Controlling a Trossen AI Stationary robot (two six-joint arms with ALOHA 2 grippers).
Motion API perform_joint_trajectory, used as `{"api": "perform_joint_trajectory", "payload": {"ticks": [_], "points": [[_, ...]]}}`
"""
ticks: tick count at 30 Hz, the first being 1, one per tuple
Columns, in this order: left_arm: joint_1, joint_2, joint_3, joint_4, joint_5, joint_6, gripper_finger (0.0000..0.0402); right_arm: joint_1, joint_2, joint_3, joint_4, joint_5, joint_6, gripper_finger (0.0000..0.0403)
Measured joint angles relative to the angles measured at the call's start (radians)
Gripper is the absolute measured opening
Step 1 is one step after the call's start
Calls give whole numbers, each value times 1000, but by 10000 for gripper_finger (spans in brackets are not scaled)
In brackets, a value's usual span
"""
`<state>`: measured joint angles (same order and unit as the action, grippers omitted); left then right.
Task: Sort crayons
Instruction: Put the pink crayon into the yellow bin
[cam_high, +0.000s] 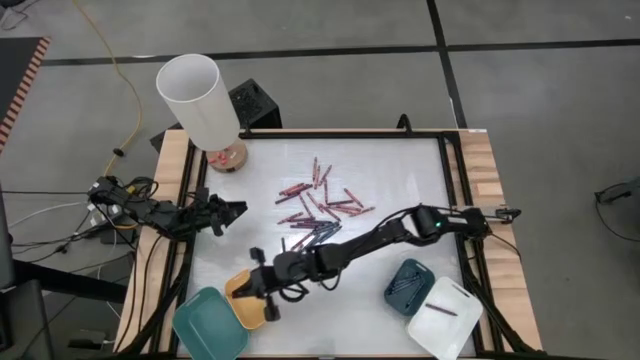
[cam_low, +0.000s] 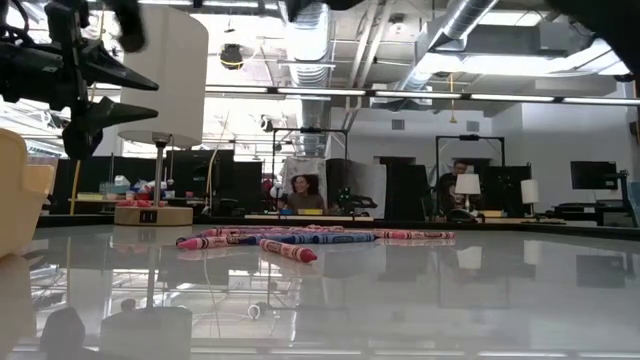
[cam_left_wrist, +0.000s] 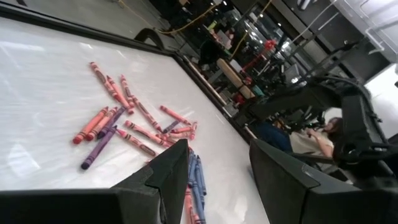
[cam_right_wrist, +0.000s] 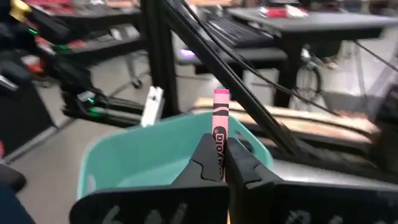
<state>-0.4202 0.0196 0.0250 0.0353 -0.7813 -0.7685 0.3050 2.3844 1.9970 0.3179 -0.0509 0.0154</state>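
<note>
High view shows the right gripper (cam_high: 262, 290) over the small yellow tray (cam_high: 245, 300), jaws pinching a short pink crayon (cam_right_wrist: 220, 140) upright; release calls for lowering clear of the teal tray (cam_high: 208, 325) rim. Left gripper (cam_high: 232, 211) waits agape; loose crayons (cam_high: 318, 212) lie mid-tabletop (cam_high: 400, 180).

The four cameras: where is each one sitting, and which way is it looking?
High view: above the table, looking straight down; shows both arms, the crayons and trays.
Low view: at table height, looking level across at the crayons; an arm hangs at upper left.
Left wrist view: on the left arm, looking past its open fingers at the crayons.
Right wrist view: on the right arm; fingers pinch a pink crayon before the teal tray.
High, low and left wrist share the crayon pile.
</note>
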Motion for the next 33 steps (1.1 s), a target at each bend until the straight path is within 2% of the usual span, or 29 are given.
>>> {"api": "perform_joint_trajectory", "payload": {"ticks": [4,9,12,15,26,33], "points": [[0,0,0,0,2,0,160,-5,77,97,14,-107,-4,1],[0,0,0,3,18,0,160,-16,193,242,49,-292,-16,1],[0,0,0,4,19,-10,160,-20,271,343,66,-349,-15,1],[0,0,0,4,19,-21,160,-21,306,332,166,-372,16,1],[0,0,0,2,17,-22,160,-27,307,330,156,-376,4,1],[0,0,0,2,16,-12,160,-24,307,330,195,-444,-27,1]]}}
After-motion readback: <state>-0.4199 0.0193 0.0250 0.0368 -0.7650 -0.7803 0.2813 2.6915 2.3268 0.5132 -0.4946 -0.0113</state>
